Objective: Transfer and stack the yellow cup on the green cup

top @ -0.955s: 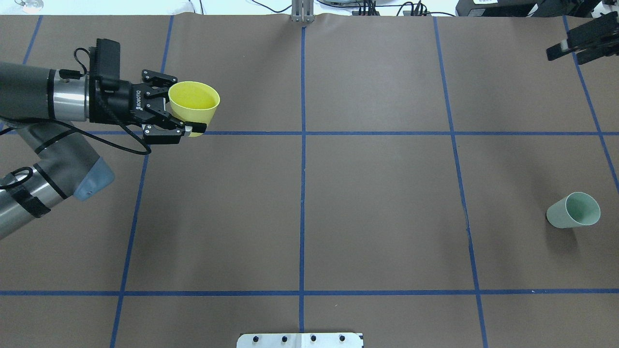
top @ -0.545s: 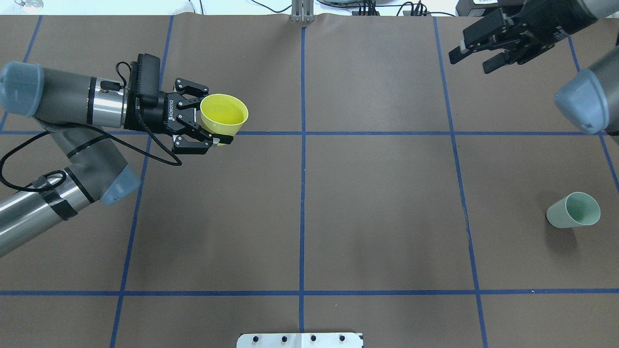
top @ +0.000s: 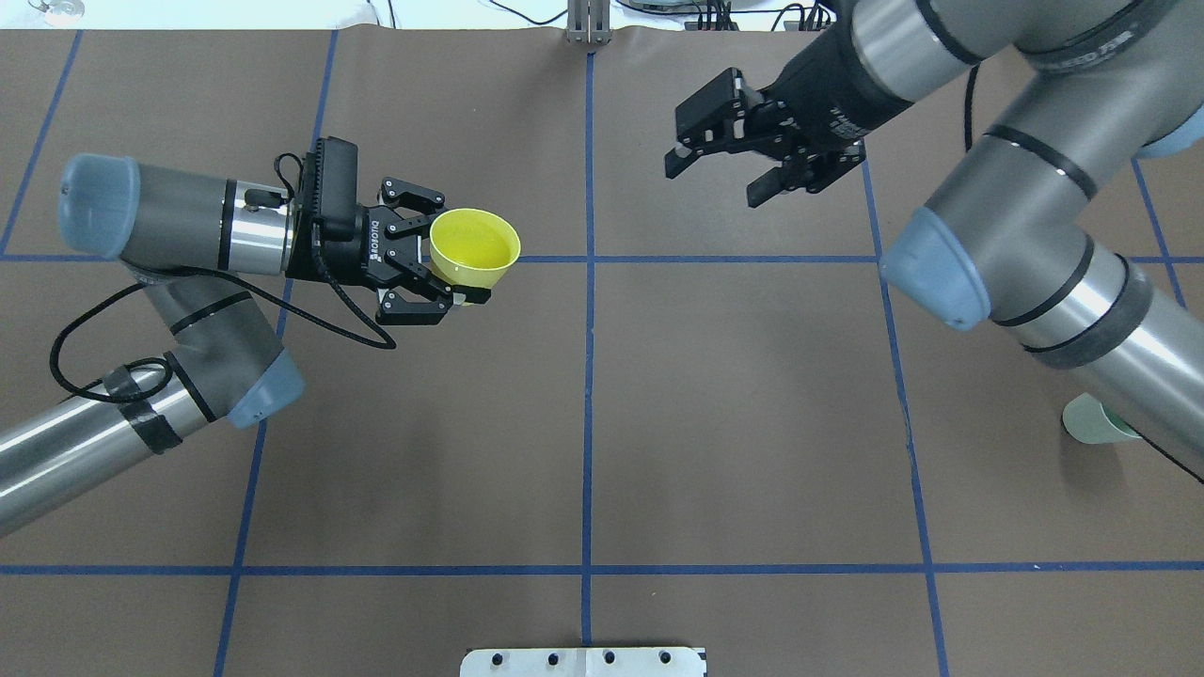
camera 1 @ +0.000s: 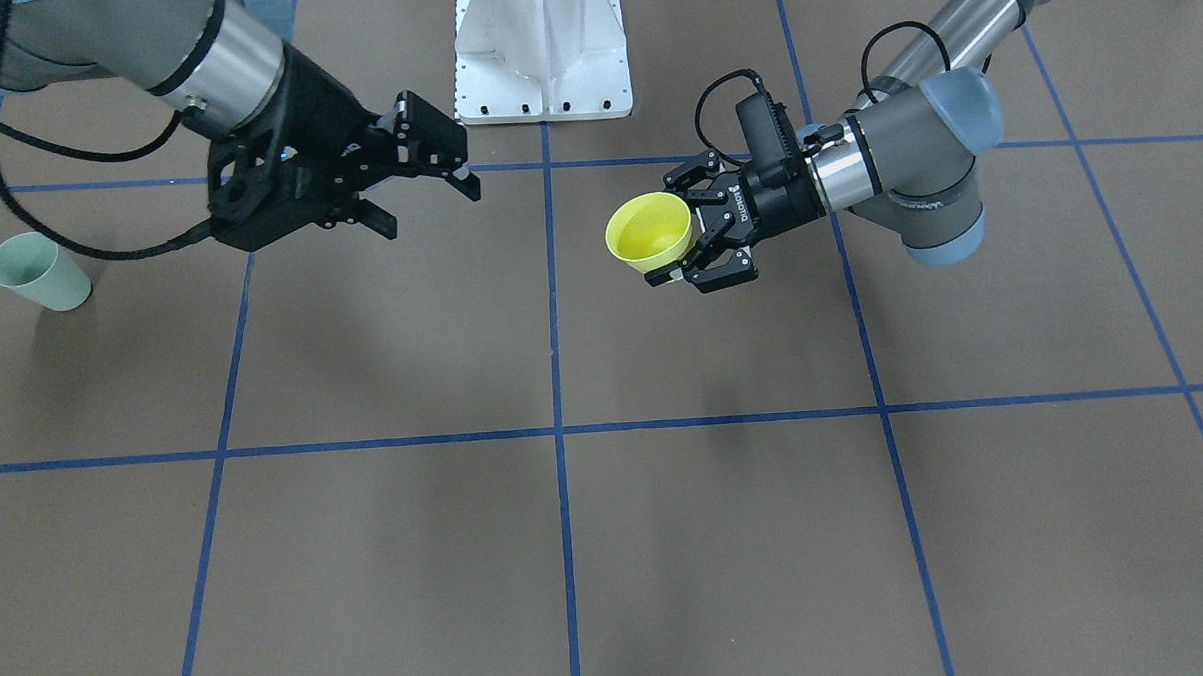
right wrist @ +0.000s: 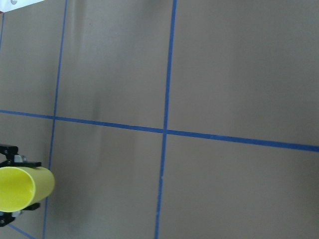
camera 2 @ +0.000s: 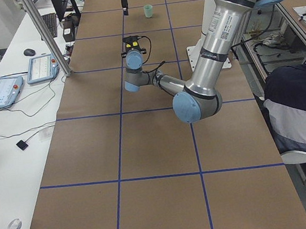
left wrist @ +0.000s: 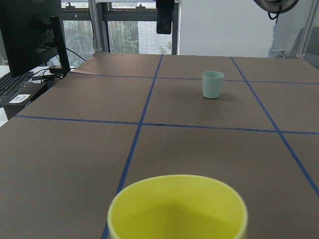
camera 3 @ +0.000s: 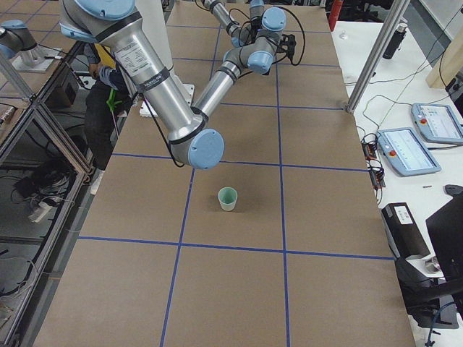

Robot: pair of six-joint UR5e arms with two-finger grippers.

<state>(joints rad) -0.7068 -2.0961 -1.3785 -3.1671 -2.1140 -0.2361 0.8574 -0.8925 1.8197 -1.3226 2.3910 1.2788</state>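
Table spreads brown beneath me. My right claw hangs wide open toward the far edge. My left claw grips the yellow cup aloft, left of centre. The green cup stands near the right edge.

At left, yellow cup aloft; far right, green cup on table.

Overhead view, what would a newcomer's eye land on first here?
The bright yellow cup stands out most against the brown table, held upright just left of the centre line by the left hand. Facing it from the other side is the right hand, open and empty. The pale green cup stands upright and alone far off on the robot's right.
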